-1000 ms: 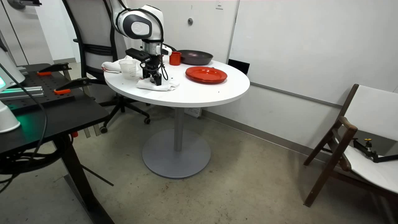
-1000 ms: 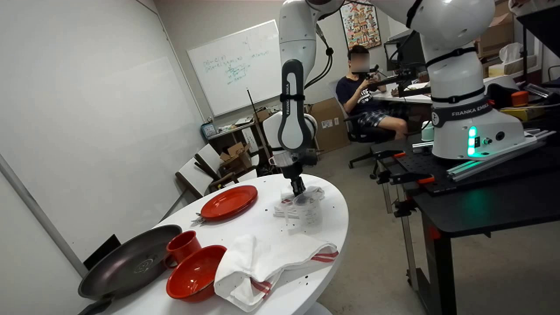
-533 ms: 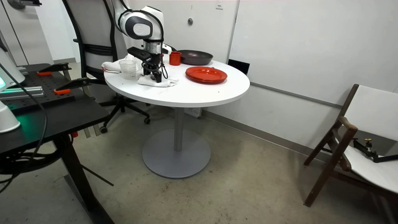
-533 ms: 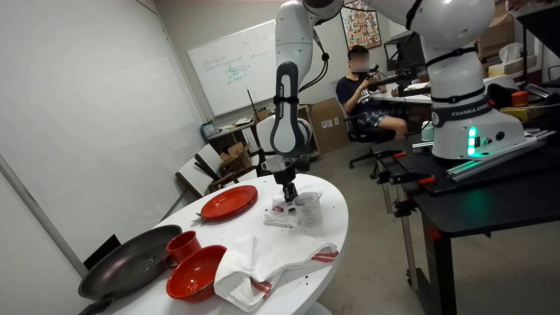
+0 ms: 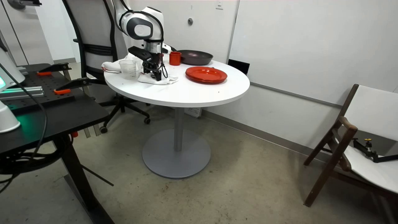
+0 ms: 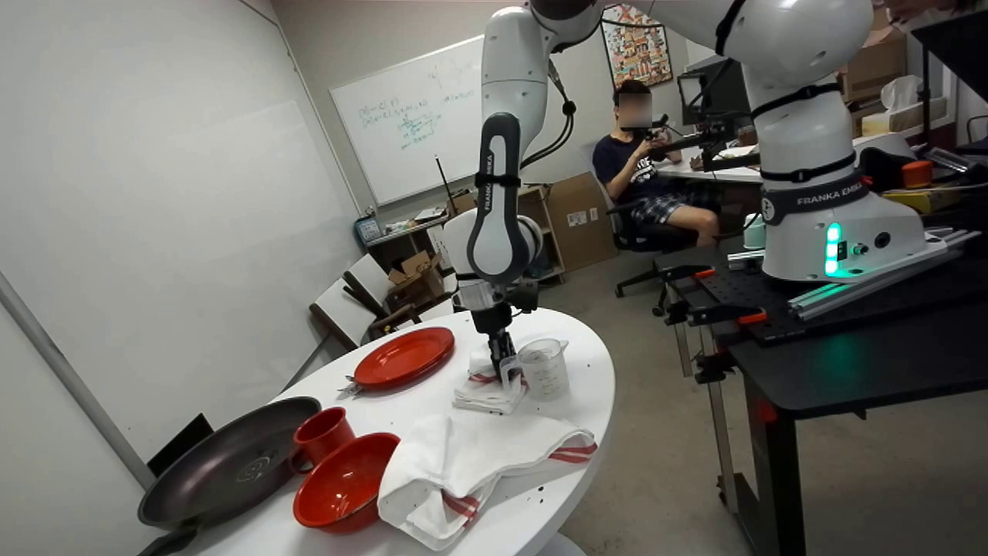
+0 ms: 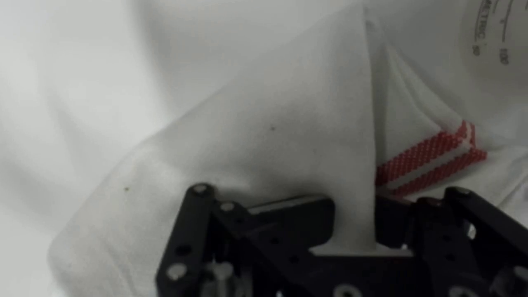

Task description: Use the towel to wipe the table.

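Gripper [image 7: 354, 225] clenched on red-striped white towel [image 6: 482, 396]
The towel lies on the round table [image 5: 199, 93] beside a measuring cup [image 6: 546, 372].

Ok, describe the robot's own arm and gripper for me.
The arm is white and rounded, with dark trim lettered FRANKA EMIKA, black straps and black cables; green lights glow on its base. The gripper is black, with slim jointed bars and round silvery screw heads.
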`<state>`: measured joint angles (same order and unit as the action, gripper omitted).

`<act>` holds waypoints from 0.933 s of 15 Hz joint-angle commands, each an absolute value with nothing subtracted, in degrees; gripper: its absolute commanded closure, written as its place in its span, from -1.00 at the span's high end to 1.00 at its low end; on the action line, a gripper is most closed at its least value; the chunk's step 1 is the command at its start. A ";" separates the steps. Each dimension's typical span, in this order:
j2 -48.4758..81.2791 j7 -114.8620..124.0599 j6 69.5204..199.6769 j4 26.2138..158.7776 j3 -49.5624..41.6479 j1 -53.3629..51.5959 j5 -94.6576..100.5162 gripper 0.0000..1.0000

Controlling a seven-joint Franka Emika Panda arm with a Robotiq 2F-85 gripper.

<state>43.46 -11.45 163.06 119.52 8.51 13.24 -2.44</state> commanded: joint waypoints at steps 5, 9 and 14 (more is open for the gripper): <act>49.51 -12.15 161.68 105.14 14.22 12.23 -4.37 -1.00; 51.98 -12.30 161.22 97.64 14.50 11.51 -4.29 -1.00; 54.56 -12.23 160.86 94.43 13.57 11.30 -4.00 -1.00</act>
<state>51.96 -11.47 162.18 97.77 14.18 11.85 -3.00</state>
